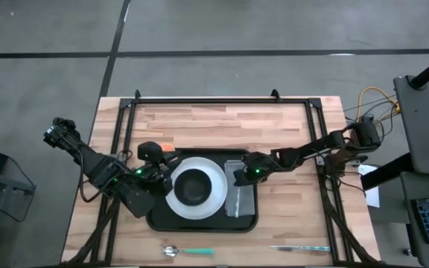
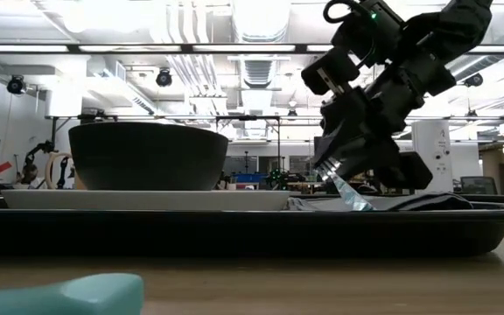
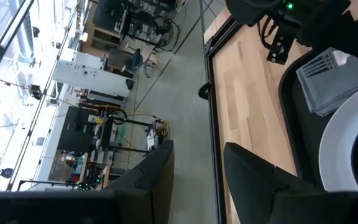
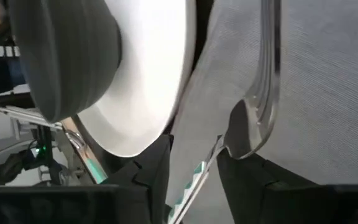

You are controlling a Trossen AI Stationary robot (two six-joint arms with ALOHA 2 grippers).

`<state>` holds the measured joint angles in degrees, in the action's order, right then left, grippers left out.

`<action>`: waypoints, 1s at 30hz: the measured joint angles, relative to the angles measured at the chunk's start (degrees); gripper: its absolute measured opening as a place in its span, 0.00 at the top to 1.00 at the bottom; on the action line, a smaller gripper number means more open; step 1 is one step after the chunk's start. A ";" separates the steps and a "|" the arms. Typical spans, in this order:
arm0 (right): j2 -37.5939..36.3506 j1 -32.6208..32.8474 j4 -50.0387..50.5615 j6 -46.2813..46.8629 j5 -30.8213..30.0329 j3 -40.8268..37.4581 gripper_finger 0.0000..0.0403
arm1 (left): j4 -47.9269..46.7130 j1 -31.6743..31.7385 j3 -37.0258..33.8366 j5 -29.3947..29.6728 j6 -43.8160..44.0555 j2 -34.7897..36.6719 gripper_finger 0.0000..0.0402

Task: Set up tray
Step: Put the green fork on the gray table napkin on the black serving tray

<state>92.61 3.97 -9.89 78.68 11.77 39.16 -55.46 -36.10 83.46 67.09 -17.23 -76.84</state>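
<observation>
Just below the right pincer (image 1: pixel 238 177) lies a grey napkin (image 1: pixel 239 195) with a silver fork (image 4: pixel 263 93) on it, the fingers slightly parted astride the fork's neck. The napkin sits inside the black tray (image 1: pixel 199 222) on the counter (image 1: pixel 222 119), beside a white plate (image 1: pixel 208 199) carrying a dark bowl (image 1: pixel 193 186). The left pincer (image 1: pixel 155 173) hovers at the plate's other side, fingers (image 3: pixel 253 180) spread, pinching nothing
</observation>
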 joint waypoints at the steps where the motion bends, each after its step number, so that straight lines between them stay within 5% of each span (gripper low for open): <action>1: -0.41 0.00 -0.02 -0.33 0.00 -0.06 0.70 | 0.03 0.00 0.00 0.00 0.00 0.00 0.70; 11: -2.66 -0.77 11.53 -5.35 0.27 -0.18 0.61 | 0.06 0.00 0.00 0.06 -0.11 -0.02 0.70; 18: -4.52 -0.69 9.44 -5.37 0.08 -0.13 0.59 | 0.39 0.00 0.00 0.09 -0.22 -0.02 0.70; 23: -8.31 3.57 12.37 -0.95 -8.34 1.45 0.63 | 0.41 0.00 -0.02 0.11 -0.22 -0.02 0.70; 30: -6.22 13.50 22.16 2.21 -23.52 6.43 0.87 | 0.90 0.02 -0.04 0.20 -0.22 -0.02 0.70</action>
<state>86.39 17.47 12.27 80.89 -11.75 45.59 -54.56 -36.07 83.42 67.29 -17.45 -76.86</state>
